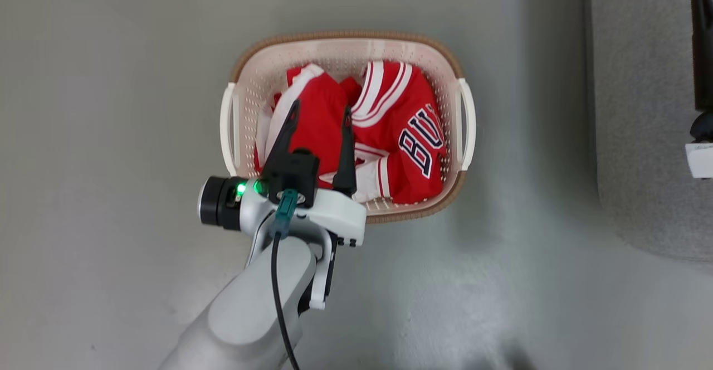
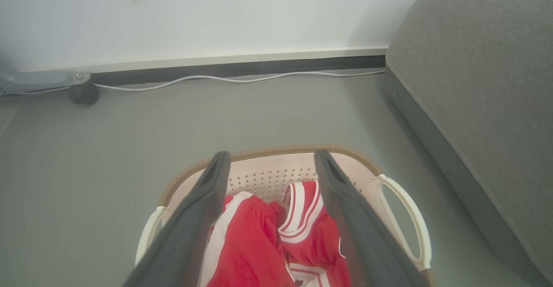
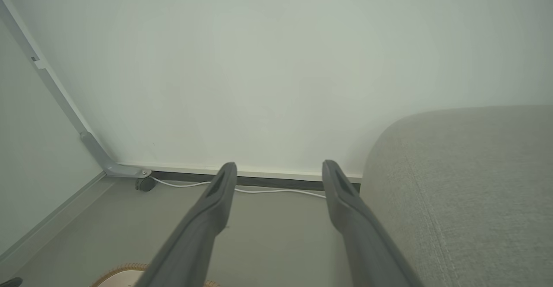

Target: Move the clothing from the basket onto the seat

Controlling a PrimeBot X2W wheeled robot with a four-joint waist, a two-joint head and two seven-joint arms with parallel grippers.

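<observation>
No garment on the seat [image 3: 466, 183] yet: the clothing [image 1: 318, 127] lies heaped in the basket [image 1: 345, 35], every piece left to lift. The left gripper [image 1: 321, 107] hangs over the heap, fingers spread wide and holding nothing, red cloth between and below them, the lettered jersey [image 1: 415, 147] just outside the right finger. The right gripper [image 3: 280, 165], equally wide and empty, points at the wall [image 3: 276, 62], the seat beside its right finger. The basket's long axis runs across the left fingers; the jersey's letters run along them, striped trim toward the tips
</observation>
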